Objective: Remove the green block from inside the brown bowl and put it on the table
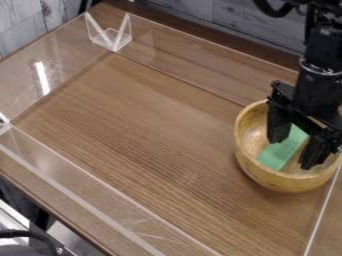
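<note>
Pretty sure I'm driving this one in a lab or test bench setup, not anyone's home. The worktop (134,110) is a plain wood-grain slab fenced in by low clear plastic walls (60,45), like a little pen built for trials. A black robot arm (318,60) hangs over it at the right side. There's a clear plastic bracket (108,32) propped in the far corner. Behind the far edge I see a grey panelled wall.
</note>
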Tool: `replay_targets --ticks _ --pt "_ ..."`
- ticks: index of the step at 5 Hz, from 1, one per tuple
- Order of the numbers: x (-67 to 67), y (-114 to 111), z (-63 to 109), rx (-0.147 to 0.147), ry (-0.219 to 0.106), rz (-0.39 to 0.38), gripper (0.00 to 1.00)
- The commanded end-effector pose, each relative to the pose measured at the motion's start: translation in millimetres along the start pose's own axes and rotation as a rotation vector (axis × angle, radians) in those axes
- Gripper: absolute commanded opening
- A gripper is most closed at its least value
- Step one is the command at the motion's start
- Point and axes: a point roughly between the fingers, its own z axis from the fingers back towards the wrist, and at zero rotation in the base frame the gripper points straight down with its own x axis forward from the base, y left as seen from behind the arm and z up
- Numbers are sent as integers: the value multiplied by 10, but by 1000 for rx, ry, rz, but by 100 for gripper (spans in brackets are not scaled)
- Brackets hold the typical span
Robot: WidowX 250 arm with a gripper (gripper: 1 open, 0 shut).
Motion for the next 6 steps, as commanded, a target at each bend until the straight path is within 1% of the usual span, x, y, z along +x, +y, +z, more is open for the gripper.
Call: replay_targets --ticks 1,5,6 --pt "20 46 113 -3 -33 1 100" --pt "22 112 71 -32 -26 -5 100" --pt "18 133 14 -31 -31 -1 100"
